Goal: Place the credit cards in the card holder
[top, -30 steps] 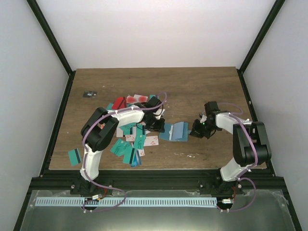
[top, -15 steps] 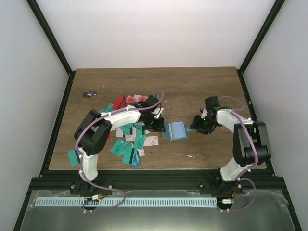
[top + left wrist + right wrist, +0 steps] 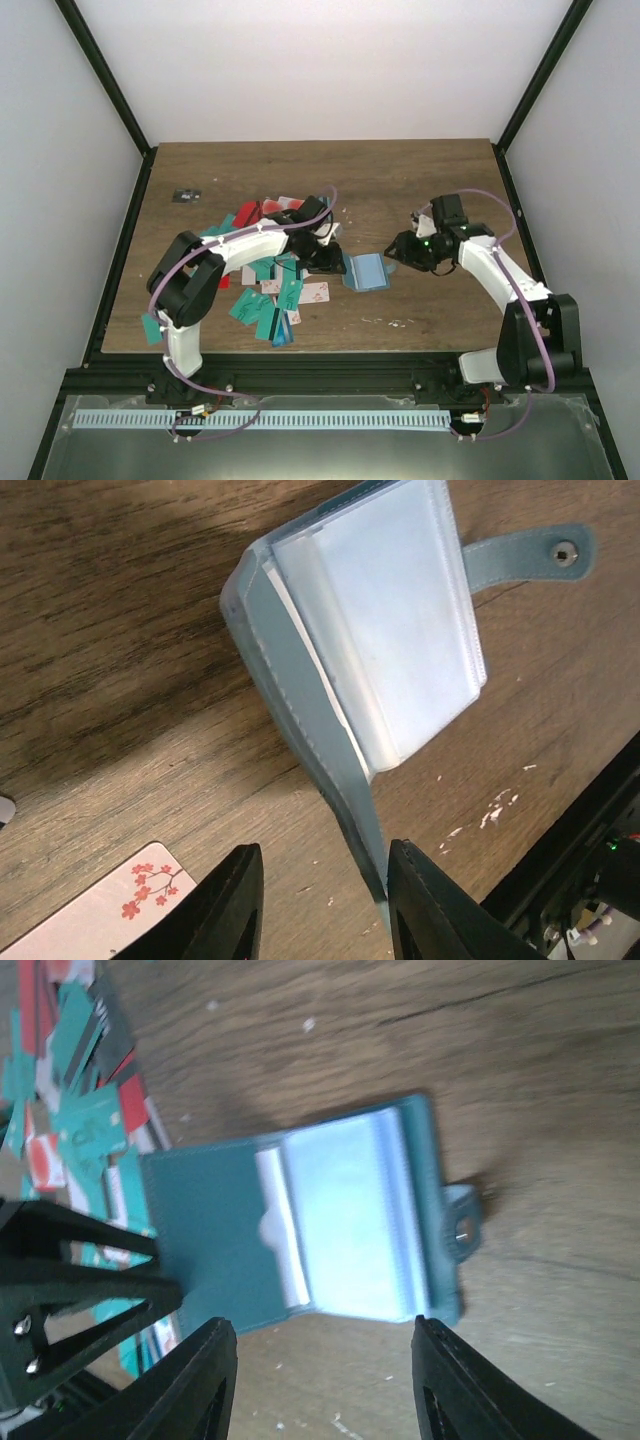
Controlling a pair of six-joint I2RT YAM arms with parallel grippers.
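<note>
1. The card holder [image 3: 367, 271] lies open on the wooden table [image 3: 430, 180], between the two arms.
2. Its light, see-through pockets [image 3: 390, 650] face up.
3. The teal cover [image 3: 300, 750], on the side of the card holder that faces the left arm, is lifted up off the table.
4. A little strap [image 3: 530, 558] with a round snap sticks out from the other side of the card holder, the side that faces the right arm.
5. The left gripper [image 3: 322, 852] is just left of the card holder. Its two fingers stand apart and are not squeezing anything. The edge of the lifted cover runs down between them, right next to one finger [image 3: 420, 900]. I cannot tell if it touches.
6. The right gripper [image 3: 320, 1325] is just right of the card holder. Its fingers are spread wide with nothing in them.
7. The credit cards [image 3: 265, 295] lie in a messy pile on the table to the left of the card holder. Some are teal, some are red, and some are white with red blots.
8. One white card [image 3: 110, 920] with small red flowers lies flat on the table near the lifted cover, just beside the left gripper.
</note>
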